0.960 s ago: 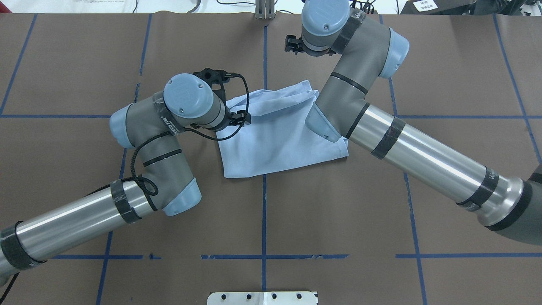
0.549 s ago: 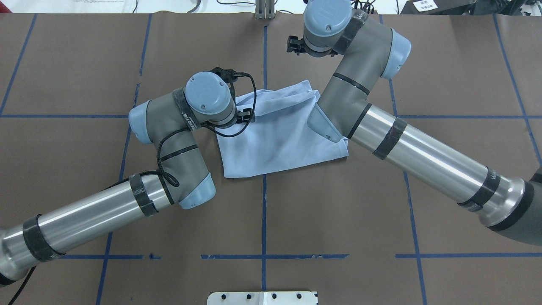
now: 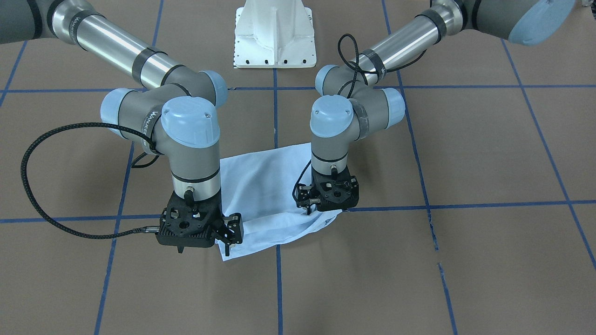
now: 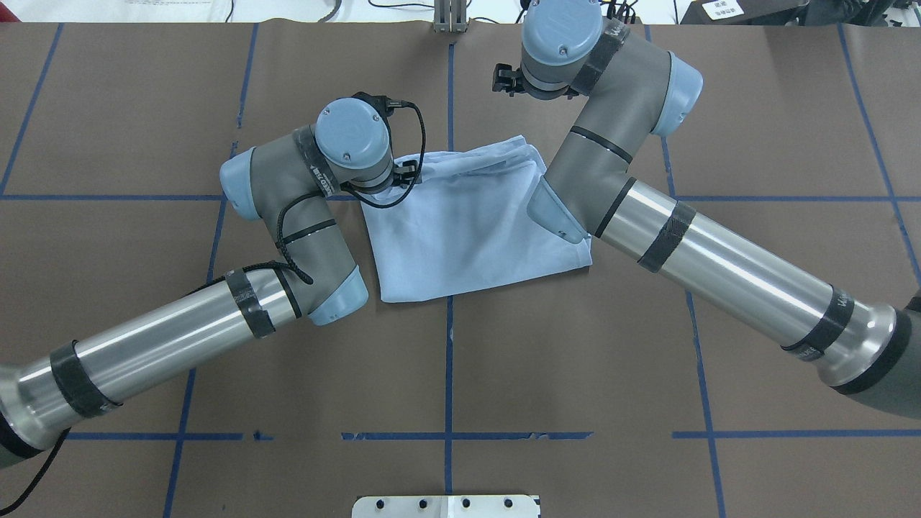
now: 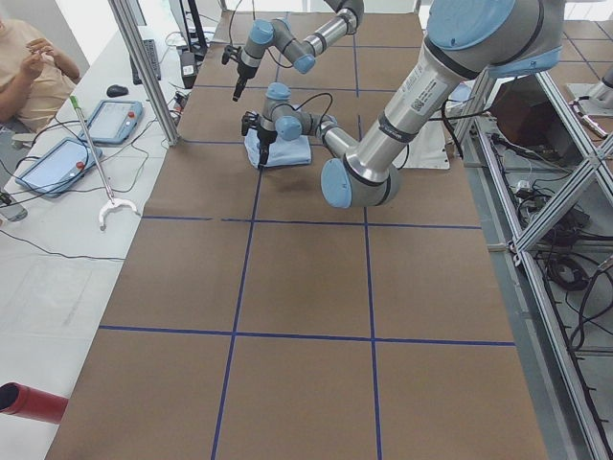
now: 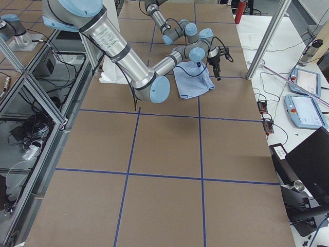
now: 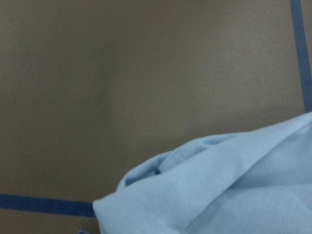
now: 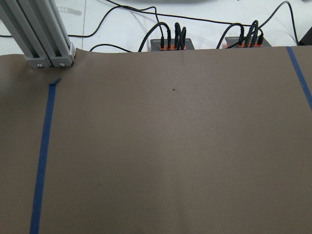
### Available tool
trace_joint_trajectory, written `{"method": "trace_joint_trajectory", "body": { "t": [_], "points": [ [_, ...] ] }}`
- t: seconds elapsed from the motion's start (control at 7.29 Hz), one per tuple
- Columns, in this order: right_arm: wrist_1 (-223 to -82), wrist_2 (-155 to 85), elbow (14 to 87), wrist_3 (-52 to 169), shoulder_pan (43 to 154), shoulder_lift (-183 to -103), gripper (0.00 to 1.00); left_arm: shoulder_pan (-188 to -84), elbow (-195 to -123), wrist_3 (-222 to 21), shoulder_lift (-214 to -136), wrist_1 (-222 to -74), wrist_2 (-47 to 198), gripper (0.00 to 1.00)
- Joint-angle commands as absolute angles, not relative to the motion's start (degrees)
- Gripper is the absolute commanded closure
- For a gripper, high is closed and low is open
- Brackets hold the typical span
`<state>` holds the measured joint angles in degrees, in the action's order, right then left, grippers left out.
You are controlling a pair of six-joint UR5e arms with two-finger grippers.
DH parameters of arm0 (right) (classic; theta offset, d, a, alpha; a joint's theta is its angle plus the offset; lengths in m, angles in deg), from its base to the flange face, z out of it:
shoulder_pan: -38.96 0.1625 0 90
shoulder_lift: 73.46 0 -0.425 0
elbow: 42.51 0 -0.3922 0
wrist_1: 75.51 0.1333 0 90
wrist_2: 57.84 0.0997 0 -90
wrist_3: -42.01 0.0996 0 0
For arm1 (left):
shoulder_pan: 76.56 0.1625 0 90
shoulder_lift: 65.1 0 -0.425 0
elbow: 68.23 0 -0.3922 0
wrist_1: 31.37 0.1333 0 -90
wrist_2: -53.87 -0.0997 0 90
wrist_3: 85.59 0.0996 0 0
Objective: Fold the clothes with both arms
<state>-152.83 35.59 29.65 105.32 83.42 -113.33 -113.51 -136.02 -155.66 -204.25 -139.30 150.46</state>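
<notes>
The pale light-blue T-shirt (image 4: 468, 230) (image 3: 265, 186) lies folded into a rough rectangle at the table's middle, print and collar hidden. My left gripper (image 4: 410, 174) (image 3: 308, 204) sits low at the shirt's far-left corner. The left wrist view shows a rumpled hem corner (image 7: 234, 190) close up but no fingers, so whether the gripper holds cloth is unclear. My right gripper (image 4: 504, 78) (image 3: 228, 237) hangs raised beyond the shirt's far edge, its fingers apart and empty. The right wrist view shows bare brown table with blue tape, and a metal post and cable boxes beyond. The right forearm (image 4: 575, 194) covers the shirt's right edge from above.
Brown table cover with blue tape grid. The white pedestal base (image 3: 274, 37) stands at the robot's side. An aluminium post (image 4: 450, 18) (image 8: 39, 34) and cable boxes (image 8: 170, 44) line the far edge. A person (image 5: 29, 67) sits beyond it beside tablets.
My left arm swung right toward the shirt, then its wrist shifted farther to the far-left corner. The shirt's far edge creased slightly differently. My right gripper drifted a little right.
</notes>
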Motion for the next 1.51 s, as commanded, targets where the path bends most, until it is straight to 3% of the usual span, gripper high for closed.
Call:
{"method": "trace_joint_trajectory", "body": {
  "t": [0.0,0.55,0.96,1.37],
  "points": [
    [-152.68,35.59,29.64,105.29,83.34,-113.62,0.00,-117.32,-128.48,-152.32,-205.99,-144.02,150.37,0.00],
    [-146.00,35.77,29.73,106.08,83.08,-115.91,0.00,-121.38,-129.48,-148.17,-205.91,-148.88,152.91,0.00],
    [-146.08,36.65,30.08,105.91,82.81,-116.00,0.00,-117.54,-136.95,-148.78,-202.48,-147.48,154.24,0.00],
    [-146.08,36.73,30.08,105.55,82.81,-116.00,0.00,-114.79,-136.97,-148.79,-202.48,-146.69,153.63,0.00]
  ]
}}
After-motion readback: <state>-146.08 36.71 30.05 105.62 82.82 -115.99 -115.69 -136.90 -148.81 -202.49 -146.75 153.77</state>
